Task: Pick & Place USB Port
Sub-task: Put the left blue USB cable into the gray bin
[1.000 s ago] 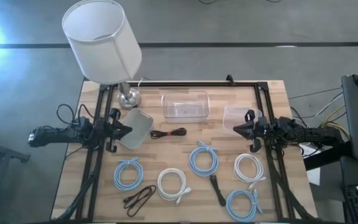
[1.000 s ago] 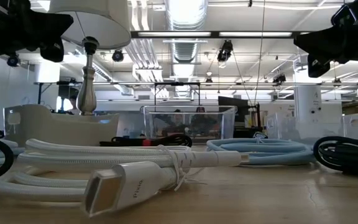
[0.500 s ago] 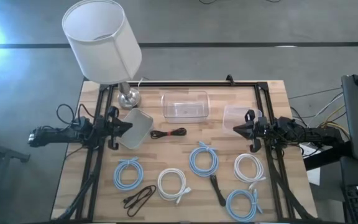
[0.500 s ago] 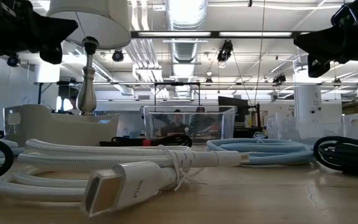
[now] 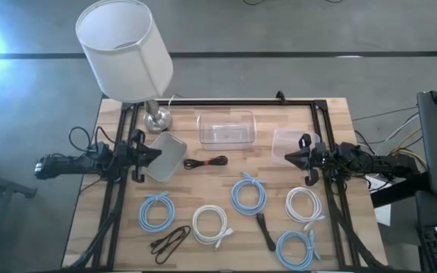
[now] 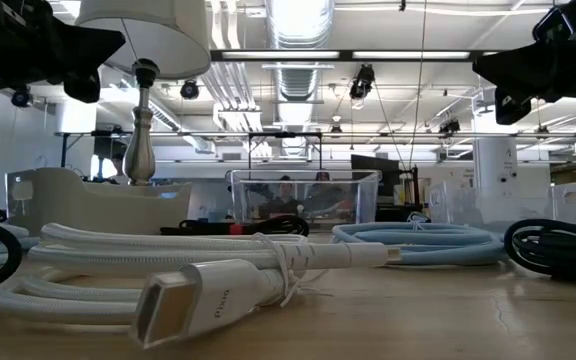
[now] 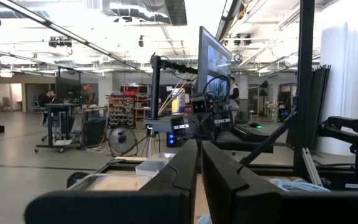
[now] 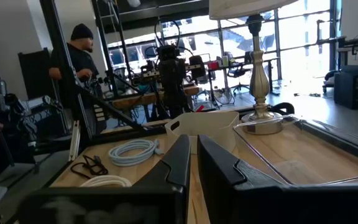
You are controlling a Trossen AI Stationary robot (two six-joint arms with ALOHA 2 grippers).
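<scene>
Several coiled USB cables lie flat on the wooden table: light-blue ones [image 5: 156,210], [image 5: 248,194], [image 5: 295,248], white ones [image 5: 209,224], [image 5: 303,203], and black ones [image 5: 170,242], [image 5: 205,161], [image 5: 265,230]. The nearest white cable's plug [image 6: 193,297] fills the low view. A clear bin [image 5: 225,127] stands at the far middle. My left gripper [image 5: 156,157] hovers shut at the table's left side, above a white bin [image 5: 167,157]. My right gripper [image 5: 288,158] hovers shut at the right side, beside a small clear container [image 5: 288,142]. Neither touches anything.
A lamp with a white shade [image 5: 124,49] and metal base [image 5: 157,118] stands at the far left corner. A black frame [image 5: 226,101] runs along the far edge and down both sides. A person [image 8: 82,53] stands beyond the table in the right wrist view.
</scene>
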